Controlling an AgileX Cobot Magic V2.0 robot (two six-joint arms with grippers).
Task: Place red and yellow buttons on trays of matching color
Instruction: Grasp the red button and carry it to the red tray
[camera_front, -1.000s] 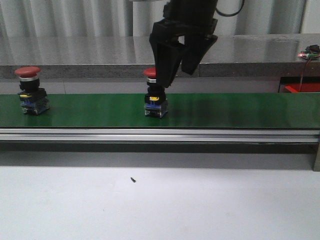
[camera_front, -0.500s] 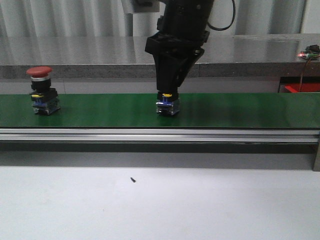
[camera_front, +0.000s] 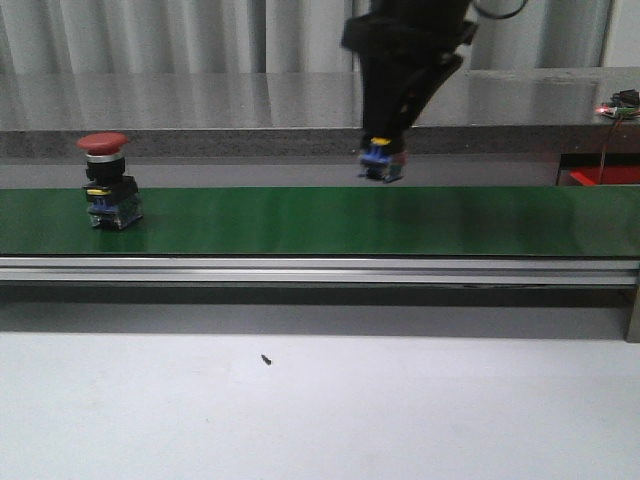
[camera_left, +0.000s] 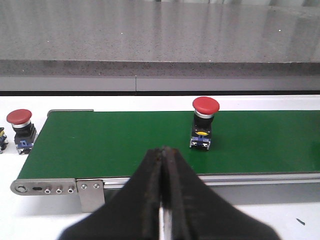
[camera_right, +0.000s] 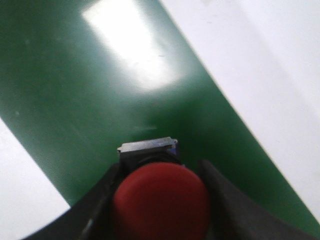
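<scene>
White tabletop (camera_front: 320, 410) is being seen nearest in the front view, with a tiny dark speck (camera_front: 266, 359) lying on it. Just past that, the metal rail (camera_front: 320, 270) of the green conveyor belt (camera_front: 300, 220) is being shown running across the whole frame.

On the belt's left part, a second red button (camera_front: 108, 181) is being carried upright on its black and blue base.

Further right, a red button (camera_right: 161, 202) is being held up off the belt by the right gripper (camera_front: 384, 150). From the front, only the blue and yellow base under the dark fingers is being shown, and the red cap is being hidden. The right wrist view fills that in: the red cap is being clamped between the two fingers, with green belt below it.

The left gripper (camera_left: 164, 200) isn't being shown in the front view at all; its wrist view has the fingers pressed together with nothing between them, hanging over the near side of the belt. That same view is showing the second button on the belt and a third red button (camera_left: 20, 129) standing just off the belt's end, which the front view is missing.

Behind everything, a grey stone counter (camera_front: 200, 105) and a red tray (camera_front: 604, 177) at the far right edge are being seen.
</scene>
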